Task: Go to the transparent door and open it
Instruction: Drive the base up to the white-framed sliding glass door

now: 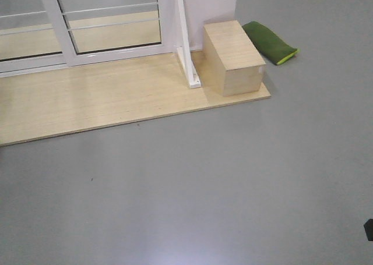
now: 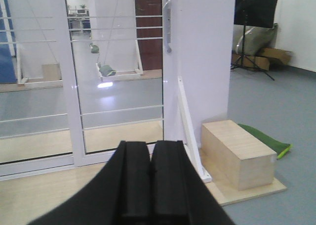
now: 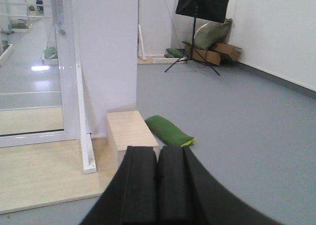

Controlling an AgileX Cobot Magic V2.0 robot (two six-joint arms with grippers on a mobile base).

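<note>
The transparent door (image 2: 167, 96) is a white-framed glass panel with thin horizontal bars and a curved grey handle (image 2: 168, 27) high on its right stile. Only its lower part (image 1: 116, 53) shows in the front view, at the top left. In the right wrist view the door (image 3: 68, 86) and its handle (image 3: 59, 10) sit at the far left. My left gripper (image 2: 150, 145) is shut with nothing in it, well short of the door. The right gripper (image 3: 158, 151) is shut too, empty, facing the wooden box.
A light wooden platform (image 1: 87, 99) lies before the door on grey floor. A slanted white brace (image 1: 186, 43) and a wooden box (image 1: 233, 55) stand at its right end, with a green bag (image 1: 269, 42) beyond. A black panel on a tripod (image 3: 202, 2) stands far back right.
</note>
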